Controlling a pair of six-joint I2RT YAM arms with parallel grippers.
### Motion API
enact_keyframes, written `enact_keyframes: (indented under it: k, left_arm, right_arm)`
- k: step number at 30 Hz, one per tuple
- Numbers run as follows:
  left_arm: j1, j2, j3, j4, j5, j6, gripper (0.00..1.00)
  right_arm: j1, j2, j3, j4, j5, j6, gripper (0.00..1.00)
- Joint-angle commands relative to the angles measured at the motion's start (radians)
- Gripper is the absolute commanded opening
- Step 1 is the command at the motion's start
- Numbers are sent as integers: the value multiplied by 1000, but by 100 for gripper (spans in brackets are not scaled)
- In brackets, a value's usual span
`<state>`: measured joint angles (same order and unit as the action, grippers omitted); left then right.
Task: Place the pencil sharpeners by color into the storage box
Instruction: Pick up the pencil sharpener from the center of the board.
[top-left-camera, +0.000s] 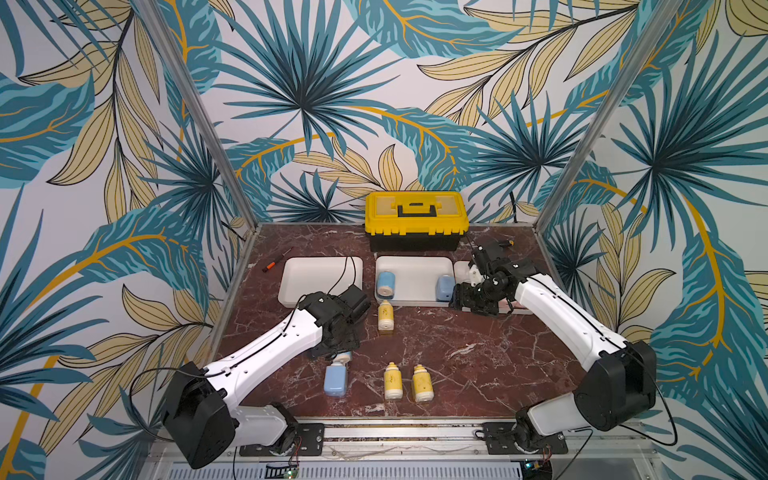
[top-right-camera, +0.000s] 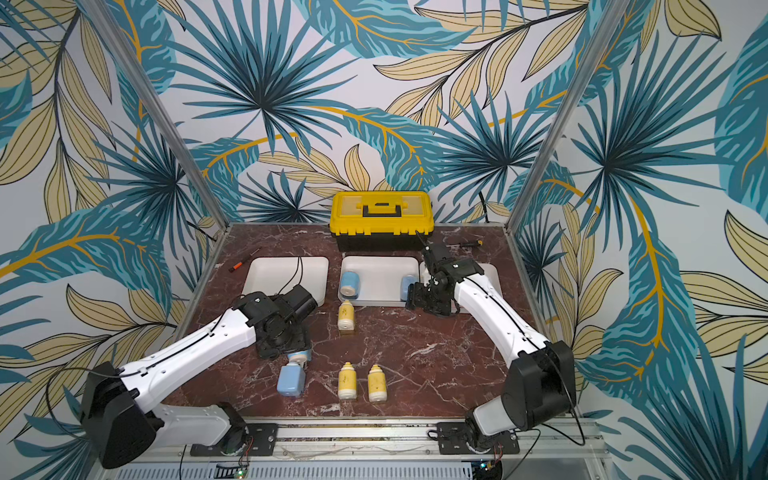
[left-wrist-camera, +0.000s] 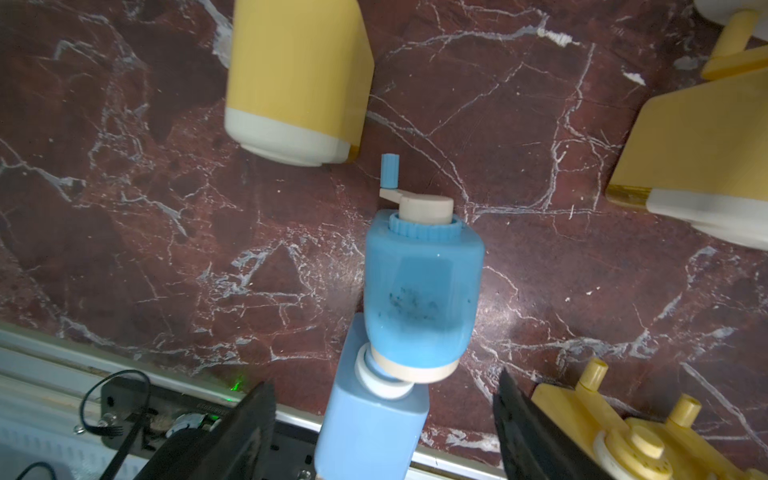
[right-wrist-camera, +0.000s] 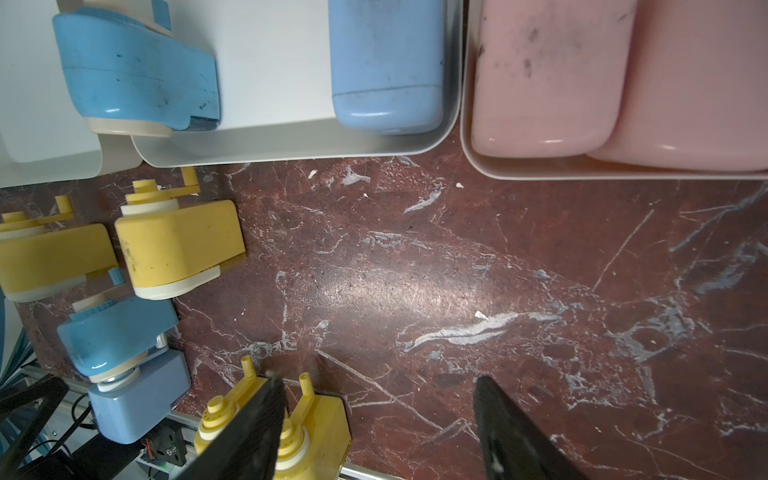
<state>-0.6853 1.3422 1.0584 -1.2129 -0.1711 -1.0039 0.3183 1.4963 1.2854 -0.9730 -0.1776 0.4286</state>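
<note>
Left wrist view, lower centre: left hand (left-wrist-camera: 384, 382) spread over two touching blue sharpeners (left-wrist-camera: 422, 291); risks grabbing both on closing.

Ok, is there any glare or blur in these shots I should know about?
Right wrist view: a broad glare patch on the marble tabletop, and the fingers of the right gripper are blurred, too near the lens. Left wrist view: the blue pencil sharpener with the crank is crisp, the fingers of the left gripper soft. Both top views: evenly lit, slightly soft overall.
</note>
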Motion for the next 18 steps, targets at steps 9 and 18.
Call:
enact_keyframes:
  k: [9,18]
  left_arm:
    - [65,113,0,141,28,28,83]
    - [104,146,-20,176,76,88,79]
  right_arm:
    - [-4,58,17,-1,-19,-26,73]
    - [-4,71,10,16,-22,-8,73]
